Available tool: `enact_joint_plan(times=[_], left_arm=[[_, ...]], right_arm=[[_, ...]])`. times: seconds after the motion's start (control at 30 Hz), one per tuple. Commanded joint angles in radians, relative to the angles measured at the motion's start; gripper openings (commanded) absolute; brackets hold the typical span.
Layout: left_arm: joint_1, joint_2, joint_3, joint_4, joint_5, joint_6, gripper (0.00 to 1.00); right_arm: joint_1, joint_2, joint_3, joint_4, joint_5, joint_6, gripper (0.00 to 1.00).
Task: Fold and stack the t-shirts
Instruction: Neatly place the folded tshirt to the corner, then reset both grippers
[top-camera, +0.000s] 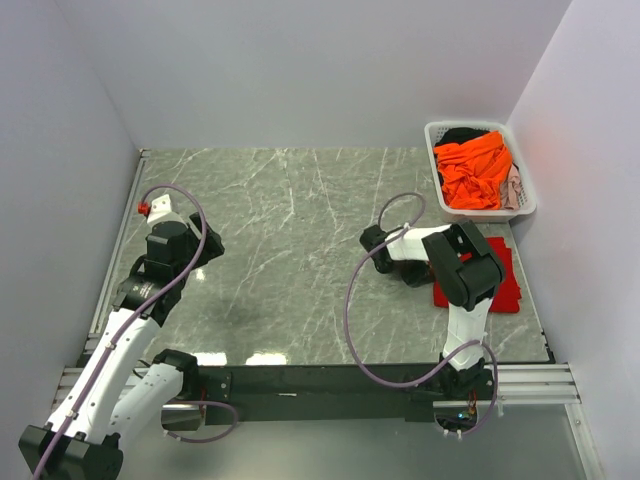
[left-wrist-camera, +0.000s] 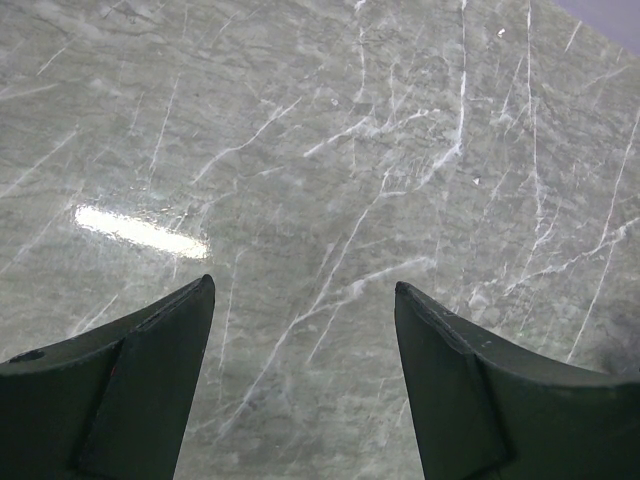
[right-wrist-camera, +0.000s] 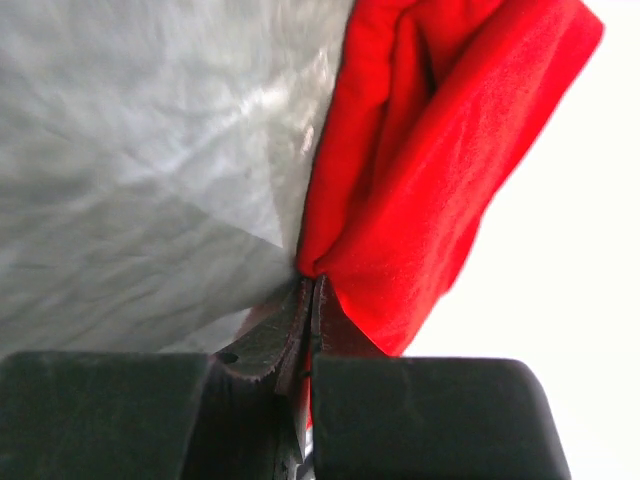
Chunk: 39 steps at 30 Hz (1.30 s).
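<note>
Grey marbled surface (top-camera: 300, 250), viewed from above with the arm bases at 6 o'clock. A white slotted basket (top-camera: 488, 215) stands in the 2 o'clock corner and holds a crumpled orange t-shirt (top-camera: 475, 170) with dark and pale cloth beside it. The red t-shirt (top-camera: 508, 285) lies at 4 o'clock near the surface's right edge, partly hidden under the right arm. The right claw (right-wrist-camera: 310, 285) is pressed together, pinching a doubled edge of that red cloth. The left claw (left-wrist-camera: 303, 290) hangs spread over bare stone at 9 o'clock, holding nothing. The step in hand is probably a shift of the folded red shirt to the right, into its place. To do it well, keep every layer inside the pinch, stay low, draw the shirt straight across, and keep it flat before letting go. The red cloth is bright, matte and soft, falling in rounded folds that meet at the pinch.
</note>
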<state>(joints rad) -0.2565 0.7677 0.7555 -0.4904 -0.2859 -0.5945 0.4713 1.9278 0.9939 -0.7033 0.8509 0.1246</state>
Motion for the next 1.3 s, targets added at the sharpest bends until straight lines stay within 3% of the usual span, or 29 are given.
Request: enact_joint_plan(times=[0.0,0.4,0.57,0.7,0.8,1.1,1.27], left_arm=[[0.003,-0.015,-0.008,0.026,0.007,0.01,0.78],[0.002,-0.021,-0.015,0.029,0.014,0.01,0.78],[0.0,-0.024,-0.013,0.027,0.01,0.01,0.78],[0.002,-0.027,-0.013,0.029,0.01,0.01,0.78],[0.002,-0.03,-0.013,0.029,0.01,0.01,0.78],[0.002,-0.042,-0.015,0.033,0.007,0.01,0.78],[0.002,-0.06,-0.016,0.03,-0.018,0.005,0.79]], right_arm=[[-0.013,0.016,-0.061,0.094,0.045,-0.086,0.0],[-0.117,-0.003,-0.101,0.153,0.094,-0.115,0.0],[-0.138,-0.023,-0.103,0.15,0.091,-0.117,0.1],[-0.126,-0.016,-0.08,0.11,0.063,-0.085,0.41],[-0.094,-0.019,-0.032,0.045,0.092,-0.034,0.5],[0.099,-0.237,0.087,-0.113,0.005,0.104,0.61],[0.118,-0.528,0.15,-0.15,-0.079,0.205,0.62]])
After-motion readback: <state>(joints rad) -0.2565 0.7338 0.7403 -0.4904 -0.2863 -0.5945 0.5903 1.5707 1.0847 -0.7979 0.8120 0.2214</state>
